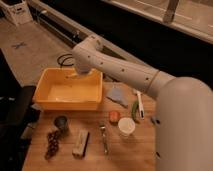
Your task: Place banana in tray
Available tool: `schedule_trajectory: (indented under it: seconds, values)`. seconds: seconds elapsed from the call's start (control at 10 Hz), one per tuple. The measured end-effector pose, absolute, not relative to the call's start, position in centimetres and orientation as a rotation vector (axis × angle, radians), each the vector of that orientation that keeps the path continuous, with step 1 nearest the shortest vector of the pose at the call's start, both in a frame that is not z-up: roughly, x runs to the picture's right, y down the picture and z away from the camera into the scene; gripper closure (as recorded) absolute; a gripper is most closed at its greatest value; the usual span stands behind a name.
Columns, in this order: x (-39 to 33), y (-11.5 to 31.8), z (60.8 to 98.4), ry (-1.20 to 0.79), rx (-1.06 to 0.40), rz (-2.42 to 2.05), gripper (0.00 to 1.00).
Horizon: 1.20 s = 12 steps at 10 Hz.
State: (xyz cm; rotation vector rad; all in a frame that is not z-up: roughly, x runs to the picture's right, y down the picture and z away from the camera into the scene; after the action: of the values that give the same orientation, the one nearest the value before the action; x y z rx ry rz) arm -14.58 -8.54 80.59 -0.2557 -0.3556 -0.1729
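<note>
banana point(74, 76) under gripper point(79, 75), over tray point(65, 103) far rim; axis unclear.

**Inspector:** Vantage?

**Assessor:** One view, raised, angled down across the wooden table point(130, 157) toward the floor and a dark wall beyond.

**Inspector:** Distance?

**Assessor:** Close. The table runs out of the bottom edge. The white arm point(125, 75) enters from the right foreground and fills the lower right corner, so the camera sits just beside it, on the robot's side.

**Inspector:** Framing?

**Assessor:** The tray point(65, 103) sits left of centre. The gripper point(79, 75) is at the arm's far end over the tray's far rim, facing away from the lens and largely hidden by the wrist.
</note>
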Motion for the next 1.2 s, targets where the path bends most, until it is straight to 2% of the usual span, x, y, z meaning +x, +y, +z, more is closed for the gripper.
schedule_trajectory:
  seconds: [0.1,0.4,0.5,0.9,1.0,1.2]
  values:
    - [-15.1,-8.1,82.0,-0.368,-0.280,-0.172,0.98]
    - [-16.4,-6.4,85.6,-0.401,-0.373,-0.159,0.71]
    - [-16.9,-5.4,86.6,-0.407,-0.407,-0.163,0.59]
    - [-16.9,-3.2,88.6,-0.432,-0.498,-0.153,0.23]
    - [-17.0,-2.9,88.8,-0.451,-0.504,-0.154,0.20]
    - [-16.8,-2.9,88.8,-0.452,-0.503,-0.151,0.20]
